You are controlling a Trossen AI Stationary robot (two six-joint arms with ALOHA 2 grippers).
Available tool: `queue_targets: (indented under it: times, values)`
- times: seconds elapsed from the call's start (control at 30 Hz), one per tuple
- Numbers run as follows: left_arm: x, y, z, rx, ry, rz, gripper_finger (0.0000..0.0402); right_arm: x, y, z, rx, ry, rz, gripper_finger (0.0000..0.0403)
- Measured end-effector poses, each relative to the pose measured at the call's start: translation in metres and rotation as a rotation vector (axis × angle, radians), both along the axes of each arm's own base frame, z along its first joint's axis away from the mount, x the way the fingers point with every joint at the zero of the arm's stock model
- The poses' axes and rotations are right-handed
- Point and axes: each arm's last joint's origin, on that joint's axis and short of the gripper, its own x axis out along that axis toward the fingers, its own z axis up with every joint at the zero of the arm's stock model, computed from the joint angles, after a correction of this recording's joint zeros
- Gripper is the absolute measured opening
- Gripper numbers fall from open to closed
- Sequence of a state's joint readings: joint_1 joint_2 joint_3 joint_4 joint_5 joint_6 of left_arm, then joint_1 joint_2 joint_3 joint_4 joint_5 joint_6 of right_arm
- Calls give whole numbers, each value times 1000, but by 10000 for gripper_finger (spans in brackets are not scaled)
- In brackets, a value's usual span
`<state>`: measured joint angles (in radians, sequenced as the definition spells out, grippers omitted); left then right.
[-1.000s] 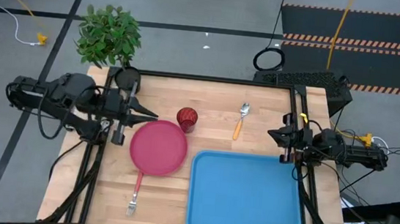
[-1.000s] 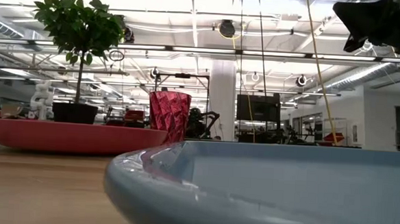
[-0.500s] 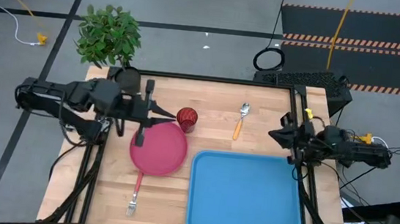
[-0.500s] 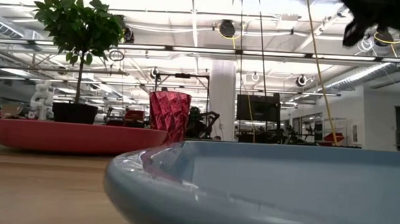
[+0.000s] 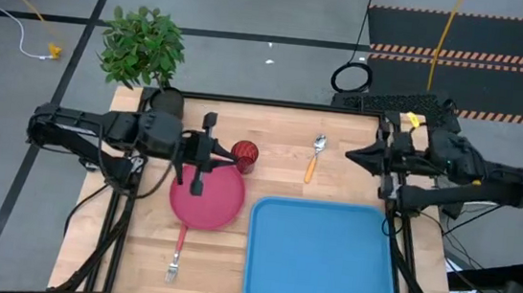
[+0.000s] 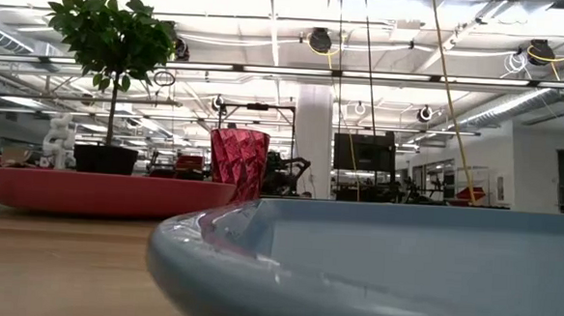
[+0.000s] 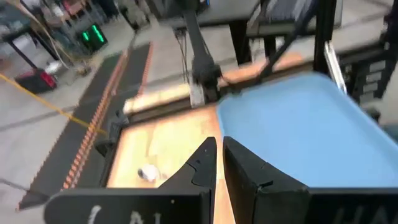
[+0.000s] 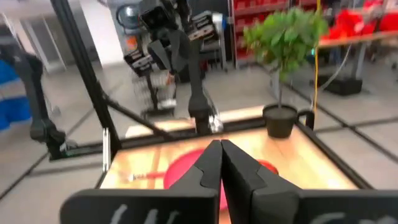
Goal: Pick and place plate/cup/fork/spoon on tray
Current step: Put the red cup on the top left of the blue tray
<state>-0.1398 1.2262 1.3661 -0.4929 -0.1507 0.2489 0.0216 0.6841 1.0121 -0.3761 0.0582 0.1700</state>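
Note:
The pinkish-red plate (image 5: pixel 207 192) lies flat on the wooden table, and it also shows in the low view (image 6: pixel 96 192). The dark red cup (image 5: pixel 244 154) stands upright just beyond the plate's far right edge. The fork (image 5: pixel 176 254) lies near the plate's near edge. The orange-handled spoon (image 5: pixel 313 157) lies at the far middle. The light-blue tray (image 5: pixel 321 258) sits at the near right. My left gripper (image 5: pixel 229 160) is shut and empty above the plate's far edge, pointing at the cup. My right gripper (image 5: pixel 349 156) is shut and empty, raised to the right of the spoon.
A potted plant (image 5: pixel 143 49) stands at the table's far left corner, behind my left arm. Black frame rails run along the table's left and right sides. Bare wood shows between the cup and the spoon and left of the tray.
My left gripper has gone toward the table's right edge, out over the plate's far edge and up to the cup. My right gripper has risen out of the low view and gone a little toward the far edge and the spoon. The tableware has not moved.

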Motion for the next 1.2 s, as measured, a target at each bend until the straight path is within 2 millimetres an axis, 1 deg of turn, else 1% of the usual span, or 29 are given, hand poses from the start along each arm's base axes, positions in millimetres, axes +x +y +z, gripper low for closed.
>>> queue_targets:
  times: [0.1,0.2,0.27,0.4,0.5,0.57,0.63,0.7,0.77,0.87,0.97,1.07,1.2]
  values:
    - [6,-1,-5,-10,25,10,33,19,0,11,15,110,-4,0]
    - [14,-1,-14,-20,76,27,33,39,1,10,41,210,-8,0]
    - [16,0,-22,-13,135,52,33,54,3,1,45,271,1,0]
    - [26,0,-39,4,238,114,33,71,11,-14,30,375,35,0]
    - [35,1,-55,43,326,173,34,82,21,-25,21,412,63,0]
    - [38,3,-67,64,402,201,35,88,29,-30,-2,400,54,0]
    - [47,6,-77,68,437,221,44,91,37,-37,-26,384,34,0]
    - [53,10,-89,71,501,241,62,93,46,-45,-43,366,35,0]
    - [63,13,-102,71,547,263,87,95,54,-56,-49,342,56,0]
    - [73,18,-122,74,636,290,128,95,66,-72,-46,294,105,0]
    - [83,22,-139,81,682,303,163,92,75,-89,-59,284,151,0]
    - [91,25,-152,102,706,330,187,90,75,-91,-81,279,156,0]
    - [95,29,-160,139,732,381,201,89,74,-91,-81,290,154,0]
